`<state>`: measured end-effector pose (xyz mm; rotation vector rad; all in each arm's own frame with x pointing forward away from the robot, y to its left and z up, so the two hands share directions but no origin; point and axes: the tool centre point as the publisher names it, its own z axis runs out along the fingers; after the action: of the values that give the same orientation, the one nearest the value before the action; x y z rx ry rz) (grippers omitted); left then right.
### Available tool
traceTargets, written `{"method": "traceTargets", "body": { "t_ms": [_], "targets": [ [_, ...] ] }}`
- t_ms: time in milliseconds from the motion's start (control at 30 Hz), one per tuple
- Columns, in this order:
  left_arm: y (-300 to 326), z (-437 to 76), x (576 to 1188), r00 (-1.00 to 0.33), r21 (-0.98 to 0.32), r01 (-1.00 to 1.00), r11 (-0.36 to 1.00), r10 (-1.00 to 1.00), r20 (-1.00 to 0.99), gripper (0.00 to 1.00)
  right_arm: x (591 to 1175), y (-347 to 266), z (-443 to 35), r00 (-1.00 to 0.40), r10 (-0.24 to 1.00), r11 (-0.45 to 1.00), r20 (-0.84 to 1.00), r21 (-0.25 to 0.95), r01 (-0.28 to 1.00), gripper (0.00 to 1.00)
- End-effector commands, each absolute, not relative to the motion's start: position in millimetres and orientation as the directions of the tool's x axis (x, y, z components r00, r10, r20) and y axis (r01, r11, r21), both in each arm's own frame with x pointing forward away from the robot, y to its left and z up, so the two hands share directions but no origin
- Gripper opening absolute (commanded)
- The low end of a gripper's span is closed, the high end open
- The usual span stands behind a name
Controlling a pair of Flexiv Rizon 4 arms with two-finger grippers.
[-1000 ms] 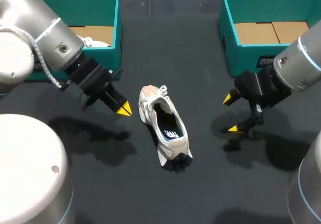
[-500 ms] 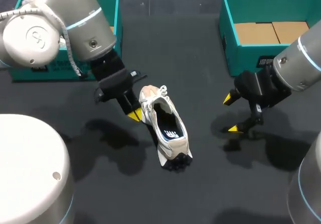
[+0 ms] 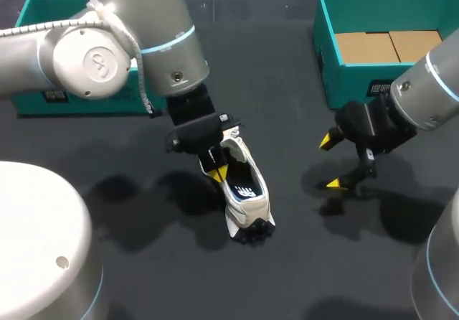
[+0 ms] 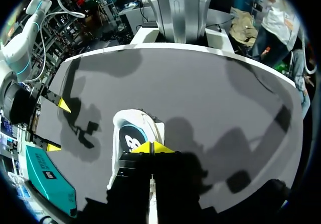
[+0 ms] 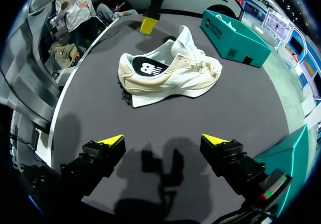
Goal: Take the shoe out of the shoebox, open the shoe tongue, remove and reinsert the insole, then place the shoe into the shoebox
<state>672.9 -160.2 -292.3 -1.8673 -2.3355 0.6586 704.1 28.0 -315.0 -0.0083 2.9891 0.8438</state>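
My left claw (image 3: 221,171), tips pressed together, hangs over the shoe (image 3: 247,191) mid-frame; my right claw (image 3: 329,162), spread, is farther right.

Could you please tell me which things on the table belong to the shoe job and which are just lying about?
Job:
white-and-beige sneaker lying on the table
its dark insole
open teal cardboard shoebox, probably the one in use
left gripper, at the sneaker's opening
right gripper, off to the side

Lying about:
second teal box, holding something white
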Motion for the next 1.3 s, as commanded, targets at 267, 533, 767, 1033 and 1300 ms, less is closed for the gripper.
{"method": "traceTargets", "body": {
  "t_ms": [267,533,767,1033,1300],
  "targets": [
    [-196,-325,671,-0.211,-0.354,0.921,0.162,0.972,-0.104,0.00,693,-9,-312,-0.998,0.049,0.859,-0.032,0.511,0.025,1.00],
    [-198,-339,667,-0.194,-0.335,0.928,0.161,0.979,-0.068,0.00,693,-10,-312,-0.998,0.049,0.859,-0.030,0.511,0.027,1.00],
    [-201,-360,667,-0.207,-0.332,0.925,0.183,0.977,-0.040,0.00,693,-10,-312,-0.998,0.049,0.859,-0.030,0.511,0.027,1.00],
    [-196,-341,670,-0.223,-0.357,0.918,0.172,0.969,-0.106,0.00,693,-10,-312,-0.998,0.049,0.859,-0.030,0.511,0.027,1.00],
    [-203,-366,659,-0.153,-0.349,0.926,0.147,0.988,0.008,0.00,693,-10,-312,-0.998,0.049,0.859,-0.030,0.511,0.027,1.00]
  ]
}}
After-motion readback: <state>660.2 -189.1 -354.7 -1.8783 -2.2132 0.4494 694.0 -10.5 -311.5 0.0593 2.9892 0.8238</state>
